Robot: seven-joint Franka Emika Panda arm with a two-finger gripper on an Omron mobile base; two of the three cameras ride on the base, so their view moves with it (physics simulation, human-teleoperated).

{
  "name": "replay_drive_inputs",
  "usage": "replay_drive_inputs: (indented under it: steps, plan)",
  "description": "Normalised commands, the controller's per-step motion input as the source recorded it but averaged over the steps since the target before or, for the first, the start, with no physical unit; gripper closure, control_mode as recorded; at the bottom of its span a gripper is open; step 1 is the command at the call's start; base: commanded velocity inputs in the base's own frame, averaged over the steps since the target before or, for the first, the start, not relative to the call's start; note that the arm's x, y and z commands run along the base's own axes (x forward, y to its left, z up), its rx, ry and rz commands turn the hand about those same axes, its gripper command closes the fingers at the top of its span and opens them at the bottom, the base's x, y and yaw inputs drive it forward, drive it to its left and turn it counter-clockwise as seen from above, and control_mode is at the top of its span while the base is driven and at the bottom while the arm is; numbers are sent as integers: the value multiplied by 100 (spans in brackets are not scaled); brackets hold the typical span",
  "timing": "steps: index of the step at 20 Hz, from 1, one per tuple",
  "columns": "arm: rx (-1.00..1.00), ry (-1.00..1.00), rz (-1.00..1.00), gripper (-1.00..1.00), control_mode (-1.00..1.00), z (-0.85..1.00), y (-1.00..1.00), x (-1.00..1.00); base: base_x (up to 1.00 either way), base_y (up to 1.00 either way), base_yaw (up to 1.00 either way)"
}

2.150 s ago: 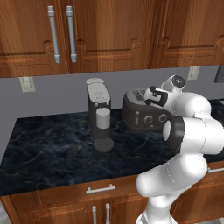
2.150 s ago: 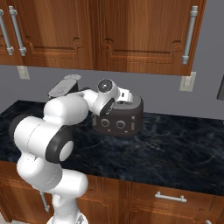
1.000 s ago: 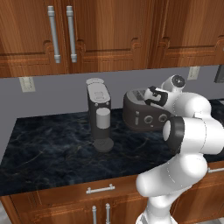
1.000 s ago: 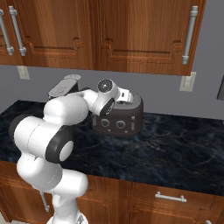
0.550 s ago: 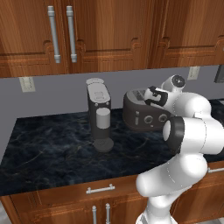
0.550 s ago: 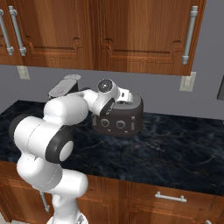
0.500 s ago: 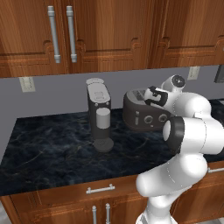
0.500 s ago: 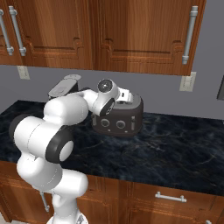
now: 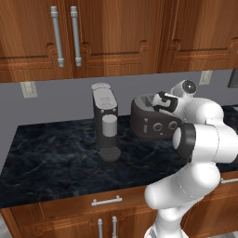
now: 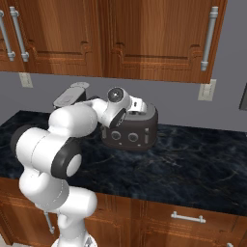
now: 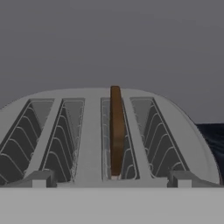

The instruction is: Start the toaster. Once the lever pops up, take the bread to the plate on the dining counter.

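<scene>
no writing, label, brand mark, number or sign can be read anywhere in these views; the toaster (image 9: 153,122) front carries two round knobs without legible markings; the coffee machine (image 9: 105,121) body is plain grey; the cabinet doors (image 9: 93,32) and the wall outlets (image 10: 207,89) bear no lettering

The toaster (image 9: 151,122) stands at the back of the desk (image 9: 56,167), with the coffee machine (image 9: 105,121) near it at 9 o'clock and open desk surface toward 6 o'clock. Overhead cabinets (image 9: 116,35) limit clearance above. In the hand view, the bread (image 11: 115,129) stands upright in the third of four slots; its neighbouring slots are unobstructed.
</scene>
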Motion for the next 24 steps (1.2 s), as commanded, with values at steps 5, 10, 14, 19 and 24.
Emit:
replay_drive_inputs:
  steps: [5, 10, 14, 19, 24]
  plan:
    - [0, -1, 0, -100, -100, 0, 0, 7, 0, 0, 0]
    - [0, 0, 0, -100, -100, 0, -1, 11, 0, 0, 0]
    - [0, 0, 0, -100, -100, 0, -1, 8, 0, 0, 0]
    - [0, 0, 0, -100, -100, 0, 0, 11, 0, 0, 0]
    - [0, 0, 0, -100, -100, 0, 0, 14, 0, 0, 0]
